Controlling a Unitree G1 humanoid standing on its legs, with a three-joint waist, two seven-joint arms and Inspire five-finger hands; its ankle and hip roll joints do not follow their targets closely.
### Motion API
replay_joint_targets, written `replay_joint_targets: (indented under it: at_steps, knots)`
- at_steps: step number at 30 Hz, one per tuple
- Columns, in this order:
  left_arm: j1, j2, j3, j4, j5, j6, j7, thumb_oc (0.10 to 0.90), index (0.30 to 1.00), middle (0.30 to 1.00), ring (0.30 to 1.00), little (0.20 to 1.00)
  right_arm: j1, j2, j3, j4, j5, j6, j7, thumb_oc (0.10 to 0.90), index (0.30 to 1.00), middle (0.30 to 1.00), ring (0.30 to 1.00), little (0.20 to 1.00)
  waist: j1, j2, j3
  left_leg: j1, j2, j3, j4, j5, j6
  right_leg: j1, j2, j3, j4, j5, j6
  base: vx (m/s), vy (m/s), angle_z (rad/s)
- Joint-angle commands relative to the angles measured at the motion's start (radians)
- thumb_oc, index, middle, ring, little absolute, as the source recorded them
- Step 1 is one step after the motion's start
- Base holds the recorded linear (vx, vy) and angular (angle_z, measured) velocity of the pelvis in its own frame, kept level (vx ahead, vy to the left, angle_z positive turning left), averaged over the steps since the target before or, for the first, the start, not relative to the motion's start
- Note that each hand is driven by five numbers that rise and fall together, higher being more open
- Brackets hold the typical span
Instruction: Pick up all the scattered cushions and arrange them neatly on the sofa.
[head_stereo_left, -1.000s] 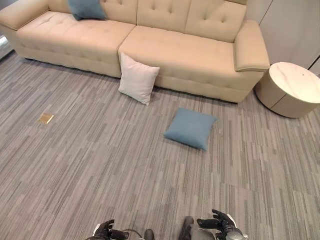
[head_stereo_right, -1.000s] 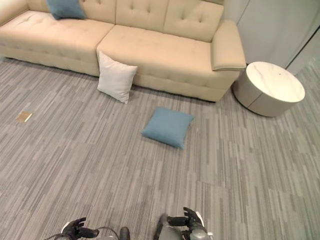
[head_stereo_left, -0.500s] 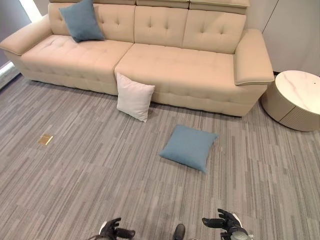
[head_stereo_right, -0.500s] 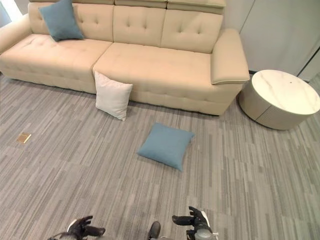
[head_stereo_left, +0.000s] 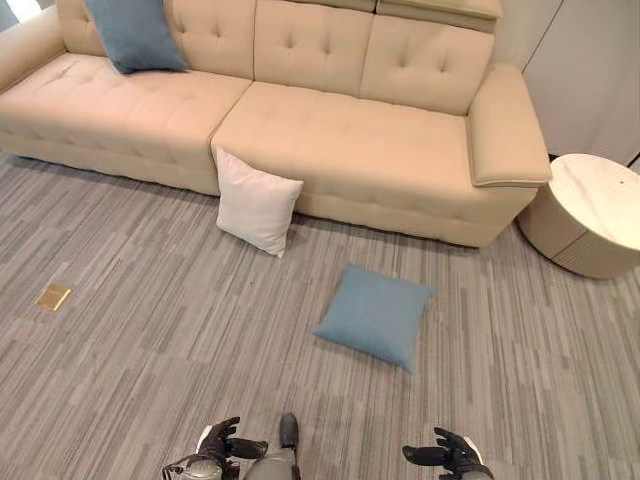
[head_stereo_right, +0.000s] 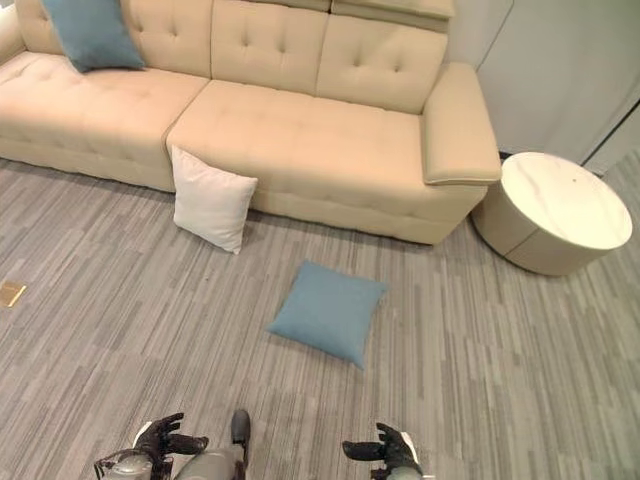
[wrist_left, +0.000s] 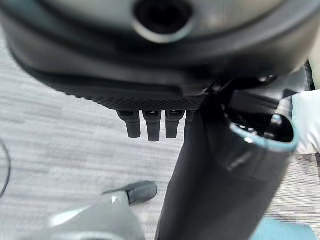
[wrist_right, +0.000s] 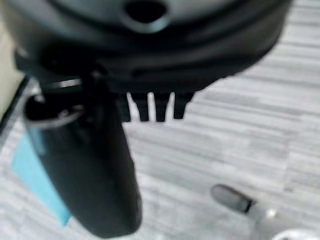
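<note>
Standing here, looking from the robot out toward the long beige tufted fabric sofa:

Left hand: the dark left hand hangs low over the grey striped carpet floor, well short of the sofa, fingers loose and spread, holding nothing.

Right hand: the dark right hand hangs level with it, also far from the sofa, fingers relaxed, thumb out, empty.

Floor cushion: a square blue fabric cushion lies flat on the carpet, out in front of the sofa's right-hand seat and apart from it.

Leaning cushion: a square white fabric cushion stands tilted on the floor, its upper edge resting against the sofa's front where the two seats meet.

Floor plate: a small brass-coloured square plate is set into the carpet, well out from the sofa's left half.

Sofa cushion: a second blue fabric cushion sits on the sofa's left seat, propped against the backrest.

Side table: a round cream table with a pale marble-look top stands just beside the sofa's right armrest.
</note>
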Motion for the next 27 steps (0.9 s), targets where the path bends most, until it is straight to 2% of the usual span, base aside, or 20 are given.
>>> replay_joint_targets:
  at_steps: [1,2,4,6,7,8,9,11,12,13,14,15,17,18,21,23,25,26,27]
  knots:
    - [0.035,0.004,-0.004,0.021,-0.001,-0.01,0.022,0.8,0.9,0.9,0.9,0.9,-0.022,-0.044,-0.002,-0.053,-0.022,-0.019,-0.011,0.8,0.9,0.9,0.9,0.9,0.025,0.021,0.016,0.03,0.012,-0.039,0.113,-0.188,-0.021,-0.143,0.004,0.013,0.272,0.101,0.043,0.12,0.215,-0.3]
    - [0.032,0.011,-0.005,0.019,-0.001,-0.011,0.022,0.8,0.9,0.9,0.9,0.9,-0.024,-0.044,-0.003,-0.057,-0.022,-0.018,-0.008,0.8,0.9,0.9,0.9,0.9,0.016,0.039,0.029,0.053,0.016,-0.039,0.113,-0.205,-0.006,-0.199,-0.027,-0.004,0.38,0.12,0.047,0.14,0.18,-0.05]
    - [0.032,0.015,-0.006,0.016,-0.001,-0.012,0.021,0.8,0.9,0.9,0.9,0.9,-0.024,-0.044,-0.004,-0.06,-0.023,-0.019,-0.008,0.8,0.9,0.9,0.9,0.9,0.013,0.044,0.037,0.077,0.013,-0.037,0.109,-0.218,-0.001,-0.211,-0.051,-0.024,0.39,0.12,0.041,0.11,0.075,0.1]
    - [0.033,0.017,-0.001,0.014,-0.001,-0.011,0.018,0.8,0.9,0.9,0.9,0.9,-0.027,-0.046,-0.004,-0.061,-0.031,-0.019,-0.006,0.8,0.9,0.9,0.9,0.9,0.015,0.05,0.033,0.11,0.014,-0.039,0.094,-0.248,-0.005,-0.209,-0.087,-0.065,0.325,0.089,0.033,0.17,-0.029,0.01]
    - [0.032,0.018,0.001,0.014,-0.001,-0.011,0.017,0.8,0.9,0.9,0.9,0.9,-0.028,-0.046,-0.005,-0.06,-0.033,-0.02,-0.005,0.8,0.9,0.9,0.9,0.9,0.018,0.054,0.037,0.114,0.022,-0.033,0.09,-0.242,-0.006,-0.204,-0.093,-0.097,0.269,0.093,0.014,0.18,-0.067,0.06]
    - [0.034,0.019,0.0,0.016,0.002,-0.01,0.016,0.8,0.9,0.9,0.9,0.9,-0.029,-0.048,-0.005,-0.06,-0.035,-0.017,-0.005,0.8,0.9,0.9,0.9,0.9,0.019,0.056,0.035,0.124,0.025,-0.034,0.085,-0.247,-0.008,-0.21,-0.1,-0.108,0.228,0.096,0.012,0.2,-0.114,-0.05]
    - [0.038,0.017,0.004,0.021,0.008,-0.008,0.015,0.8,0.9,0.9,0.9,0.9,-0.034,-0.052,-0.003,-0.067,-0.039,-0.015,-0.001,0.8,0.9,0.9,0.9,0.9,0.021,0.054,0.034,0.142,0.027,-0.033,0.076,-0.255,-0.016,-0.226,-0.113,-0.116,0.137,0.133,0.023,0.19,-0.083,-0.17]
    - [0.039,0.016,0.007,0.026,0.011,-0.009,0.016,0.8,0.9,0.9,0.9,0.9,-0.036,-0.053,-0.002,-0.069,-0.041,-0.012,-0.001,0.8,0.9,0.9,0.9,0.9,0.021,0.053,0.035,0.153,0.03,-0.034,0.068,-0.258,-0.02,-0.239,-0.116,-0.115,0.098,0.156,0.031,0.21,-0.118,-0.33]
    - [0.044,0.015,0.013,0.035,0.019,-0.011,0.017,0.8,0.9,0.9,0.9,0.9,-0.037,-0.057,0.0,-0.077,-0.046,-0.01,0.003,0.8,0.9,0.9,0.9,0.9,0.013,0.052,0.036,0.181,0.035,-0.04,0.046,-0.261,-0.033,-0.275,-0.115,-0.095,0.036,0.198,0.048,0.23,-0.132,-0.35]
    - [0.044,0.014,0.013,0.035,0.019,-0.011,0.017,0.8,0.9,0.9,0.9,0.9,-0.037,-0.057,0.0,-0.077,-0.046,-0.01,0.003,0.8,0.9,0.9,0.9,0.9,0.013,0.053,0.036,0.182,0.035,-0.04,0.046,-0.261,-0.033,-0.274,-0.115,-0.095,0.036,0.198,0.048,0.31,-0.188,-0.35]
    - [0.044,0.015,0.012,0.039,0.029,-0.014,0.02,0.8,0.9,0.9,0.9,0.9,-0.035,-0.063,0.004,-0.087,-0.051,-0.009,0.004,0.8,0.9,0.9,0.9,0.9,0.001,0.049,0.041,0.205,0.038,-0.048,0.034,-0.267,-0.043,-0.293,-0.102,-0.059,-0.006,0.224,0.057,0.15,-0.095,-0.2]
    - [0.044,0.015,0.012,0.039,0.029,-0.014,0.02,0.8,0.9,0.9,0.9,0.9,-0.035,-0.063,0.004,-0.087,-0.051,-0.009,0.004,0.8,0.9,0.9,0.9,0.9,0.001,0.05,0.041,0.205,0.038,-0.048,0.034,-0.267,-0.044,-0.293,-0.101,-0.059,-0.006,0.224,0.057,0.24,-0.16,-0.1]
    - [0.047,0.01,0.017,0.042,0.025,-0.02,0.021,0.8,0.9,0.9,0.9,0.9,-0.021,-0.06,0.005,-0.088,-0.051,-0.013,0.007,0.8,0.9,0.9,0.9,0.9,-0.007,0.031,0.03,0.218,0.035,-0.063,0.042,-0.286,-0.055,-0.27,-0.092,-0.037,-0.049,0.231,0.056,0.25,-0.184,0.24]
    - [0.046,0.007,0.016,0.042,0.022,-0.02,0.023,0.8,0.9,0.9,0.9,0.9,-0.018,-0.059,0.006,-0.087,-0.05,-0.014,0.008,0.8,0.9,0.9,0.9,0.9,-0.01,0.031,0.026,0.224,0.048,-0.063,0.05,-0.293,-0.064,-0.261,-0.086,-0.037,-0.042,0.227,0.051,0.28,-0.233,0.21]
    - [0.028,-0.001,-0.004,0.033,0.023,-0.021,0.018,0.8,0.9,0.9,0.9,0.9,-0.019,-0.069,0.001,-0.085,-0.034,-0.027,0.003,0.8,0.9,0.9,0.9,0.9,-0.02,0.03,0.024,0.194,0.088,-0.076,0.142,-0.296,-0.107,-0.233,-0.059,-0.046,-0.036,0.196,0.017,0.23,-0.277,0.0]
    - [0.008,-0.006,-0.027,0.017,0.028,-0.021,0.017,0.8,0.9,0.9,0.9,0.9,-0.025,-0.083,0.003,-0.093,-0.021,-0.036,-0.001,0.8,0.9,0.9,0.9,0.9,-0.024,0.027,0.045,0.103,0.133,-0.073,0.307,-0.228,-0.142,-0.196,-0.04,-0.065,-0.06,0.172,-0.021,0.07,-0.269,0.48]
    - [-0.005,-0.011,-0.039,0.0,0.018,-0.022,0.018,0.8,0.9,0.9,0.9,0.9,-0.032,-0.094,0.008,-0.099,-0.014,-0.04,-0.01,0.8,0.9,0.9,0.9,0.9,-0.021,0.024,0.065,0.042,0.154,-0.075,0.42,-0.194,-0.141,-0.164,-0.018,-0.084,-0.081,0.149,-0.049,0.07,-0.222,0.56]
    - [-0.009,-0.009,-0.042,-0.005,0.013,-0.024,0.02,0.8,0.9,0.9,0.9,0.9,-0.034,-0.096,0.009,-0.097,-0.01,-0.038,-0.008,0.8,0.9,0.9,0.9,0.9,-0.017,0.02,0.07,0.02,0.149,-0.081,0.442,-0.192,-0.135,-0.151,-0.008,-0.083,-0.089,0.14,-0.057,0.2,-0.171,0.06]
    - [-0.011,-0.012,-0.046,-0.005,0.005,-0.023,0.021,0.8,0.9,0.9,0.9,0.9,-0.038,-0.098,0.008,-0.091,-0.007,-0.035,-0.01,0.8,0.9,0.9,0.9,0.9,-0.012,0.014,0.068,-0.01,0.116,-0.092,0.411,-0.218,-0.124,-0.133,0.001,-0.075,-0.108,0.128,-0.056,0.17,-0.104,0.08]
